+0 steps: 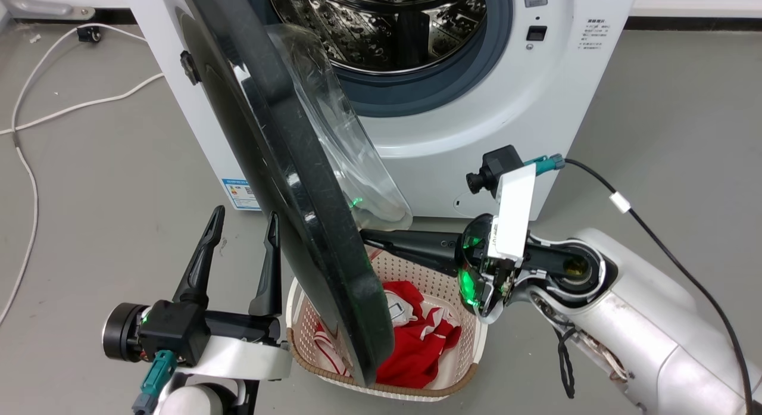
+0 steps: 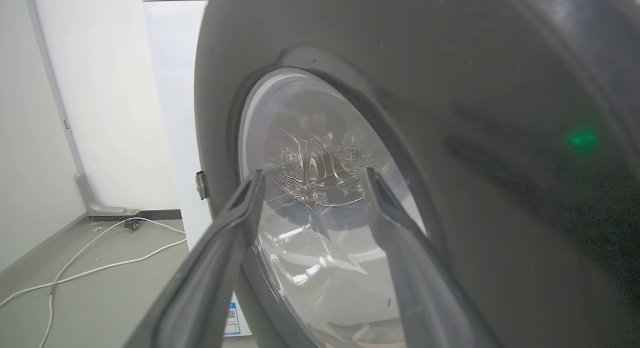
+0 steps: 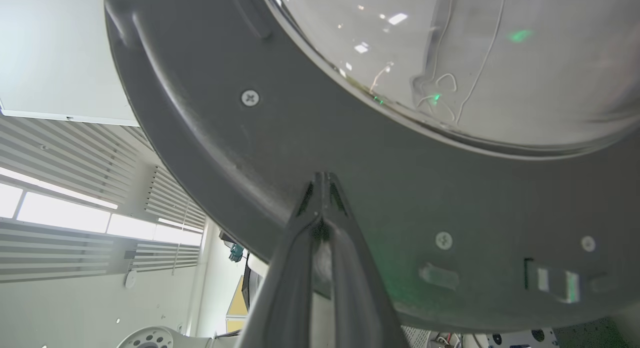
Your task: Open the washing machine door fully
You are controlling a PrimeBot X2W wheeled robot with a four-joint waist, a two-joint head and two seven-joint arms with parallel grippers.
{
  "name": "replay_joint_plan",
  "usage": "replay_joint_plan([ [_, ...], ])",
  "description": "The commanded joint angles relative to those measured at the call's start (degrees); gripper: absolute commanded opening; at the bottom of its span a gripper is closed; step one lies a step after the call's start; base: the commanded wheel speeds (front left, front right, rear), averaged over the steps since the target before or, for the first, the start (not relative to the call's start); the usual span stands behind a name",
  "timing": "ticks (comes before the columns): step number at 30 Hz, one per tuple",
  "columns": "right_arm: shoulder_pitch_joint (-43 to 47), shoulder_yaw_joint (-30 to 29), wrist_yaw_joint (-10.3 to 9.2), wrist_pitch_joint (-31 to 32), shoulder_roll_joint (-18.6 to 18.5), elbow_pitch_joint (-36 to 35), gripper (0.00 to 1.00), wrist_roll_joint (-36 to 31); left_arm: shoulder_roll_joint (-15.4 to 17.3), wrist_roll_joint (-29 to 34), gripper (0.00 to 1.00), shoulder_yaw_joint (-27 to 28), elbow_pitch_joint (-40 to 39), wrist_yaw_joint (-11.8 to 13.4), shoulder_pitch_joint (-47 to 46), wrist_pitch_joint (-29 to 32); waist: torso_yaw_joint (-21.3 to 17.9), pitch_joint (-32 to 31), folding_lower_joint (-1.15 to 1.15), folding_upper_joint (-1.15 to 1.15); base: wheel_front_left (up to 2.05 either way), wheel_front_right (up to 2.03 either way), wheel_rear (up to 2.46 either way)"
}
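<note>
Grey floor (image 1: 89, 183), white washing machine (image 1: 524, 105). Half-open washing machine door (image 1: 286, 183) stands edge-on above laundry basket (image 1: 473, 367). My right gripper (image 3: 322, 180): jaws together, tips at inner rim; left gripper (image 1: 245, 215): jaws apart, empty. I judge door stiff, hinged, glossy: push rim, not glass.

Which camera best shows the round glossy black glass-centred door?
The head view: most of the round glossy black door, partly open, nearly edge-on. Left wrist view: its outer face and glass, close up. Right wrist view: its inner rim, the shut right hand against it.
</note>
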Motion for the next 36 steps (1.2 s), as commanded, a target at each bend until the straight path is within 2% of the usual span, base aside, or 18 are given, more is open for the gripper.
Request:
replay_joint_plan([
  [1,1.4,0.0,0.01,-0.5,0.6,-0.6,0.0,-0.4,0.0,-0.3,1.0,-0.1,0.1,0.2,0.8,-0.1,0.3,-0.4,0.01,0.0,0.0,0.0,0.0],
  [5,2.9,-1.1,0.0,-2.6,1.4,-1.1,0.0,-1.1,0.0,-0.3,1.0,0.0,0.0,0.3,1.4,-0.1,0.3,-1.0,0.01,0.0,0.0,0.0,0.0],
  [7,4.0,-2.9,0.0,-5.6,1.4,-1.1,0.0,-2.0,0.0,-0.4,1.0,-0.1,0.2,0.4,1.7,-0.1,0.4,-1.4,0.01,0.0,0.0,0.0,0.0],
  [11,7.9,-9.0,0.0,-13.9,2.0,-2.7,0.0,-3.1,0.0,-0.6,1.0,-0.2,0.3,0.8,2.3,-0.1,0.3,-2.4,0.01,0.0,0.0,0.0,0.0],
  [17,17.4,-18.8,0.01,-23.6,0.9,-8.3,0.0,-5.1,0.0,-0.9,1.0,0.3,0.8,1.2,3.9,-0.1,-0.4,-4.2,0.01,0.0,0.0,0.0,0.0],
  [19,21.0,-22.0,0.0,-26.8,0.6,-10.1,0.55,-5.9,0.0,-0.8,1.0,0.6,1.2,1.2,4.6,-0.1,-0.7,-4.9,0.01,0.0,0.0,0.0,0.0],
  [20,22.8,-23.4,0.0,-28.4,0.6,-11.0,1.0,-6.2,0.0,-0.8,1.0,0.7,1.4,1.1,4.8,-0.1,-0.8,-5.1,0.01,0.0,0.0,0.0,0.0],
  [25,31.3,-28.7,0.0,-37.0,0.3,-14.4,1.0,-10.7,0.0,-1.0,1.0,1.2,2.4,1.0,5.5,-0.1,-1.2,-6.0,0.01,0.0,0.0,0.0,0.0],
  [30,37.4,-29.2,0.0,-45.8,-0.1,-15.6,1.0,-19.2,0.0,-1.3,1.0,1.7,3.1,1.5,6.0,-0.1,-1.8,-6.6,0.01,0.0,0.0,0.0,0.0],
  [34,39.8,-31.0,0.0,-48.5,-0.9,-12.6,1.0,-30.5,0.0,-1.4,1.0,2.2,3.4,1.6,6.2,-0.1,-2.1,-6.8,0.01,0.0,0.0,0.0,0.0],
  [36,40.2,-36.1,0.0,-48.6,0.7,-10.7,1.0,-40.0,0.0,-1.4,1.0,2.5,3.4,1.5,6.4,-0.1,-2.4,-7.0,0.01,0.0,0.0,0.0,0.0],
])
